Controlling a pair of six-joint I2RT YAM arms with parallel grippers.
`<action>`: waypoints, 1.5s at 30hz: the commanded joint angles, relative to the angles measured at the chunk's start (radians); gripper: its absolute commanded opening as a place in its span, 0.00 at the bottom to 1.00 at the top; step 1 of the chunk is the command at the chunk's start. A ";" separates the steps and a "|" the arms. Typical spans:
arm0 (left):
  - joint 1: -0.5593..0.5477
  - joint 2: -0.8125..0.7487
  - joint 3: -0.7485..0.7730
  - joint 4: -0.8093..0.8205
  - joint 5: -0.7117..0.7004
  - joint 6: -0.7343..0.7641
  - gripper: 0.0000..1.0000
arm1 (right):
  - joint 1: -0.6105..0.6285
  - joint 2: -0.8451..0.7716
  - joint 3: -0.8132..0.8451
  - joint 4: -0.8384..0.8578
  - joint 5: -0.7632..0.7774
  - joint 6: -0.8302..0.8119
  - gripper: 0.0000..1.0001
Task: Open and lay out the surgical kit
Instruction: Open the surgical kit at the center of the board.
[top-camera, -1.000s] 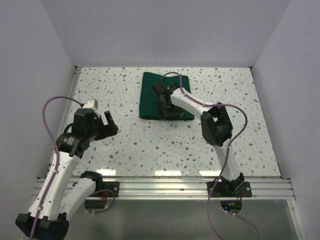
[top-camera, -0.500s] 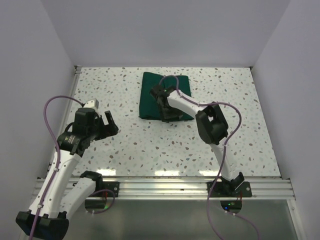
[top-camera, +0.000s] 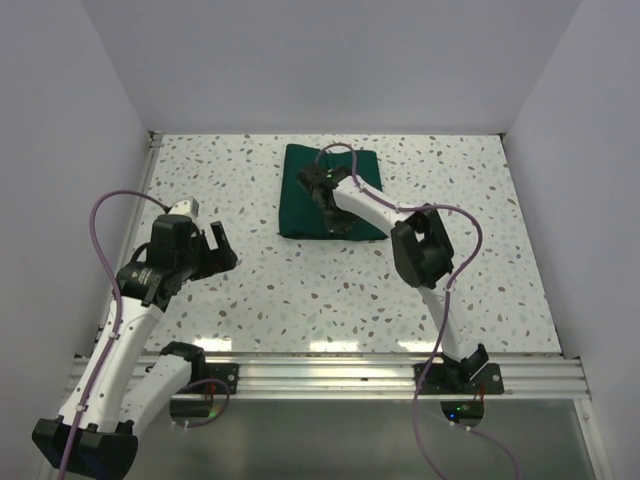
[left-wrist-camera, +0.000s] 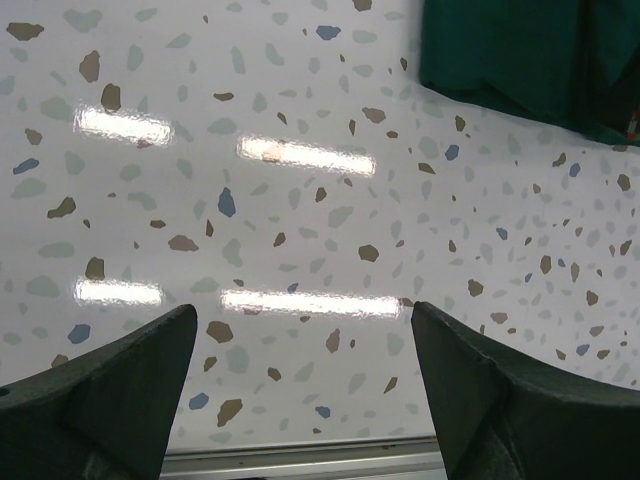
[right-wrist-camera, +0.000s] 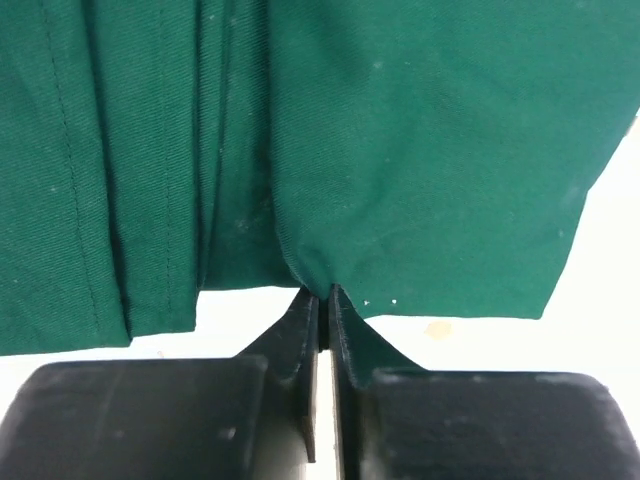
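Evidently limp, the cloth (right-wrist-camera: 420, 150) was pinched at its hem by the right claw (right-wrist-camera: 320, 298); left claw (left-wrist-camera: 300, 330) gaped.

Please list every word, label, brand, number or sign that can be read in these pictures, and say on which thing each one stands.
None can be read. The green cloth wrap is plain, the speckled table bears no print, and neither the left claw nor the right claw shows a readable label.
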 joint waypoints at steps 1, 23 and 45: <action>-0.005 0.003 0.017 -0.007 -0.004 0.011 0.92 | -0.007 -0.072 0.065 -0.034 0.037 0.009 0.00; -0.005 0.036 0.029 0.017 -0.011 0.019 0.92 | -0.453 -0.307 -0.193 -0.014 0.137 0.145 0.00; -0.184 0.661 0.377 0.211 -0.209 0.095 0.92 | -0.527 -0.436 -0.334 0.003 0.063 0.142 0.99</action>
